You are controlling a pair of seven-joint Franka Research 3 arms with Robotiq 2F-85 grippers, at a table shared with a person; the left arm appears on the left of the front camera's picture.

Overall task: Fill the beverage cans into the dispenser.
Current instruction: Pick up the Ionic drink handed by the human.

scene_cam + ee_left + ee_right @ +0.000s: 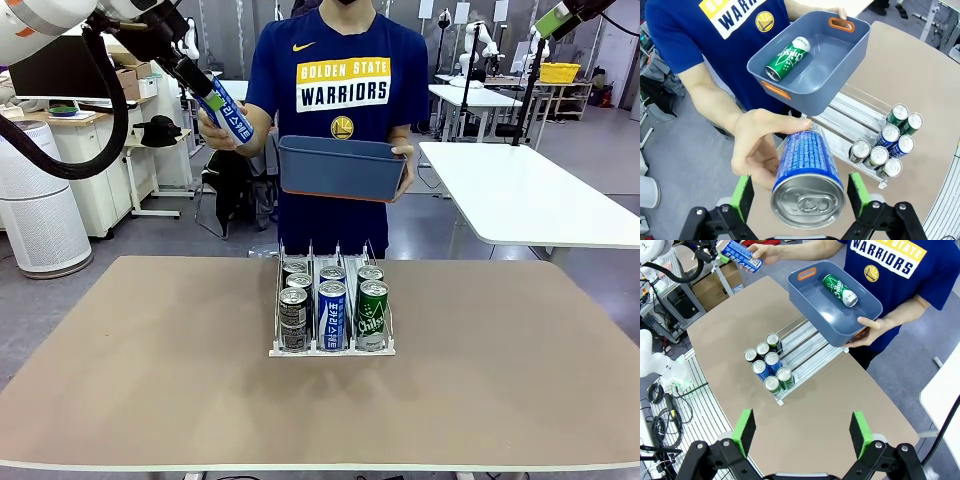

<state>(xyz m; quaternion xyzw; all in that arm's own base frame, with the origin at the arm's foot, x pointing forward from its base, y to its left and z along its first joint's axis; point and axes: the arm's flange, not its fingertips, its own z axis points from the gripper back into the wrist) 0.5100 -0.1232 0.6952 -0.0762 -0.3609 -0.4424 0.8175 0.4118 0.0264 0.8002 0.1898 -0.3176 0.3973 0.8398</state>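
Front view: my left gripper (195, 85) is raised at upper left, at a blue-and-white can (228, 115) that a person's hand (213, 132) is gripping. Their other hand (402, 160) holds a blue-grey bin (340, 170). On the counter (150, 380) the dispenser (330, 351) holds seven cans (332, 300): three dark, two blue, two green.

Left wrist view: it shows that the jaws are spread, with the can's silver top between the green pads (743, 196) and a gap on each side. It also shows a green can (787, 59) lying inside the bin.

Right wrist view: my right gripper (802, 432) is high over the counter, with its jaws spread around nothing. From above I see the dispenser's far ends unfilled.
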